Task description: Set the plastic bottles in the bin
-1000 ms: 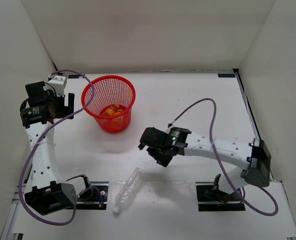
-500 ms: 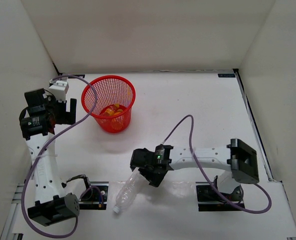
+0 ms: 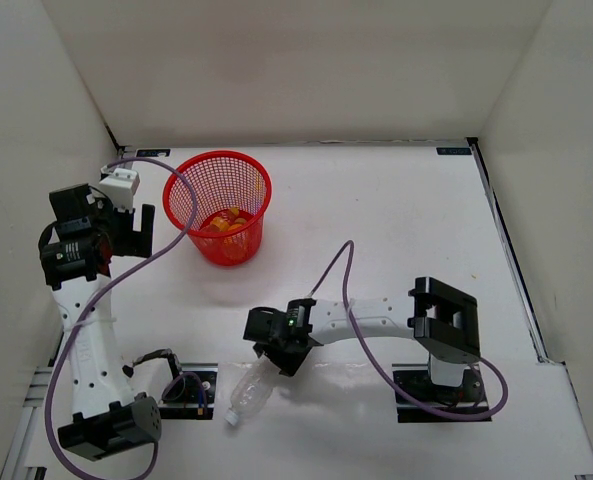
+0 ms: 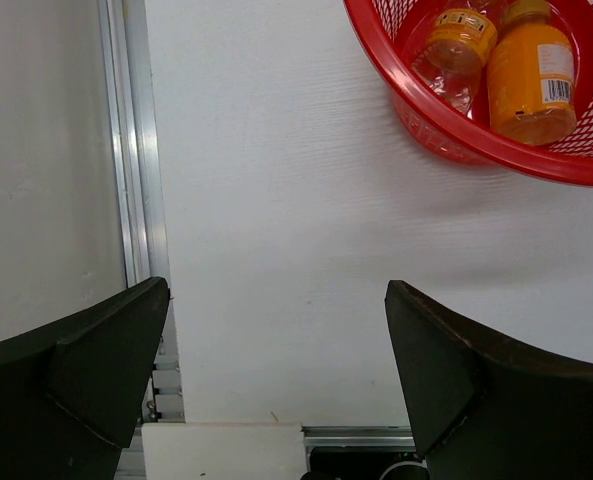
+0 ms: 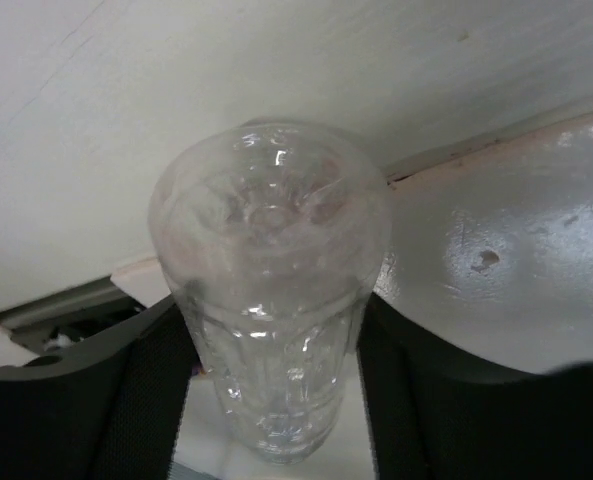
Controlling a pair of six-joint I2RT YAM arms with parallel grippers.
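Two bottles in bin. Right fingers flanking clear bottle by near edge, grip unclear; slick, might squirt free. Left fingers spread.

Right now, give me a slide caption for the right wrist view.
Right gripper flanking the clear bottle on the white table, the bottle's base toward the camera.

The right arm's black two-finger gripper, well apart from the long clear plastic bottle a second ago, now sits low over its base end, fingers flanking it.
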